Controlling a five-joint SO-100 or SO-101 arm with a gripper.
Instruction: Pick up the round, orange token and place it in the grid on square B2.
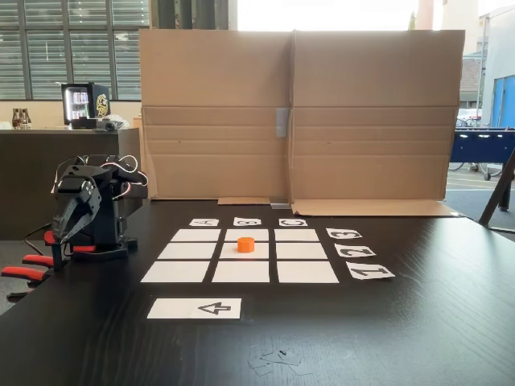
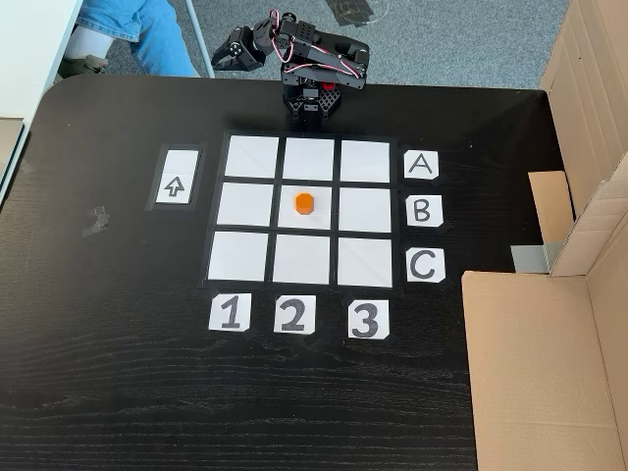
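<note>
In a fixed view from table height, the black arm (image 1: pixel 88 211) sits folded at the left edge of the dark table (image 1: pixel 418 322), with its claw (image 1: pixel 66 232) pointing down and away from the paper squares; whether the jaws are open or closed cannot be told from here. In the fixed view from above, the claw (image 2: pixel 224 51) hangs past the table's far edge, and its state is no clearer. To the right of the arm in the table-height view lies a white strip with a black arrow (image 1: pixel 195 308), and beyond it the grid (image 1: pixel 241 257) of 9 white rectangles (3 rows of 3). The orange token (image 1: pixel 245 244) stands upright on the centre square (image 1: pixel 228 251), well apart from the claw. From above, the token (image 2: pixel 304 203) sits within the centre square (image 2: pixel 324 218), touching none of the dark gaps around it. Further right are the number cards (image 1: pixel 355 251), and a cardboard screen (image 1: pixel 370 112) stands behind the grid.
</note>
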